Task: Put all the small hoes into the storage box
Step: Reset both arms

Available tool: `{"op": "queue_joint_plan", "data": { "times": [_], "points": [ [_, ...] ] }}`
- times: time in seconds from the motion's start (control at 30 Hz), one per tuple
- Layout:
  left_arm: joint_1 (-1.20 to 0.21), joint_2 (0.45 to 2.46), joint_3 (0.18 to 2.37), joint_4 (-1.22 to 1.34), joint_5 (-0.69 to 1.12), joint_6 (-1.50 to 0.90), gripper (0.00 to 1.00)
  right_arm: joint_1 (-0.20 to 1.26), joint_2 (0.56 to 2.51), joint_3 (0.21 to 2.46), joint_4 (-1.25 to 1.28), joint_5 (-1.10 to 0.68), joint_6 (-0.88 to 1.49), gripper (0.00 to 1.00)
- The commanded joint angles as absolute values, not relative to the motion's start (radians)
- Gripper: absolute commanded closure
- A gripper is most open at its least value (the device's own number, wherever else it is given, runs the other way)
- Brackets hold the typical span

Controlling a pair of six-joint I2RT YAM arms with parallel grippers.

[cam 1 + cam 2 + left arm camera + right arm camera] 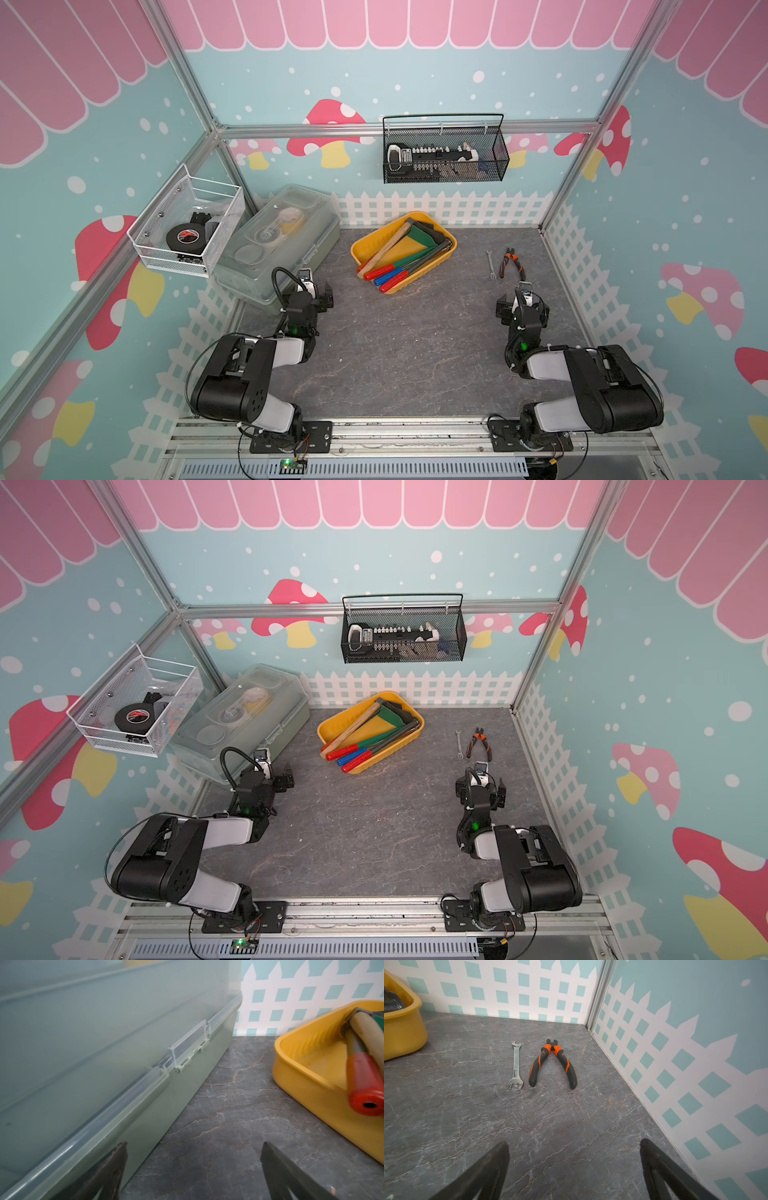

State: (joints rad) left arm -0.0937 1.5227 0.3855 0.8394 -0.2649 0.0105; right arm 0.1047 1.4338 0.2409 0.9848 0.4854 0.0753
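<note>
The yellow storage box (pixel 432 270) (pixel 399 746) sits at the back middle of the grey table. Several hand tools lie in it: a wooden-handled one (pixel 386 247), red-handled ones (pixel 376 272), a blue-handled one (pixel 388 277) and green blades. I cannot tell which of them is the small hoe. My left gripper (pixel 318 291) (pixel 193 1147) hangs open and empty left of the box (pixel 301 1076), beside the grey lidded box. My right gripper (pixel 523 299) (pixel 574 1145) is open and empty too, low over the table on the near side of a wrench and pliers.
A translucent grey lidded box (pixel 278 245) (pixel 104 1053) stands at the left. A wrench (pixel 516 1064) and orange-black pliers (pixel 552 1061) lie at the right back. A white mesh basket (pixel 187 226) and a black one (pixel 444 153) hang on the walls.
</note>
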Motion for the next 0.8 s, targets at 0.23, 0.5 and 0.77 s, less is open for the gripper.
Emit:
{"op": "queue_joint_plan", "data": {
  "times": [0.23,0.5,0.77],
  "points": [
    [-0.06,1.53,0.389,0.88,-0.313,-0.077,0.01,0.078,1.483,0.385,0.846,0.417,0.066,0.01],
    [-0.06,1.529,0.388,0.879,-0.313,-0.077,0.01,0.077,1.476,0.376,0.857,0.414,0.063,0.01],
    [-0.06,1.532,0.387,0.889,-0.314,-0.075,0.01,0.077,1.486,0.388,0.843,0.408,0.063,0.01]
  ]
}}
